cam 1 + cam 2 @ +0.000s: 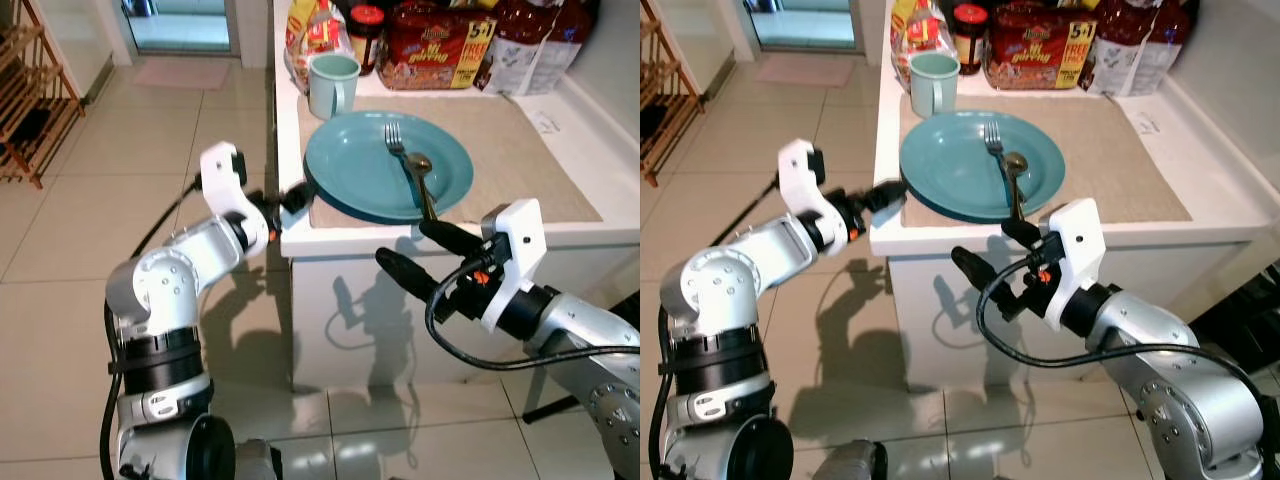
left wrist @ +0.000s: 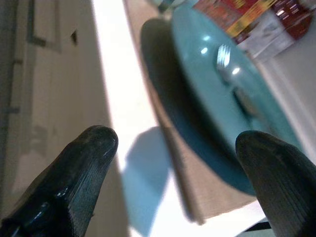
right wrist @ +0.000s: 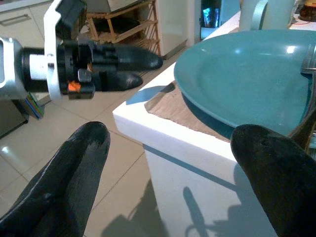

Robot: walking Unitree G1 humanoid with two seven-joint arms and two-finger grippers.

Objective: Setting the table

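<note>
Both grippers' fingers are spread with nothing between them: your left gripper (image 1: pixel 290 198) sits at the counter's (image 1: pixel 560 236) corner, your right gripper (image 1: pixel 420 250) just in front of its front edge. Your teal plate (image 1: pixel 360 170), on a placemat (image 1: pixel 520 160), carries fork (image 1: pixel 398 150) and spoon (image 1: pixel 421 175). Your head views add a mug (image 1: pixel 332 84) behind it.

A teal plate (image 1: pixel 355 170) lies flat on a beige placemat (image 1: pixel 520 160) at the counter's front left corner, carrying a fork (image 1: pixel 398 150) and spoon (image 1: pixel 421 172). A pale-green mug (image 1: pixel 331 85) stands upright just behind it.
</note>
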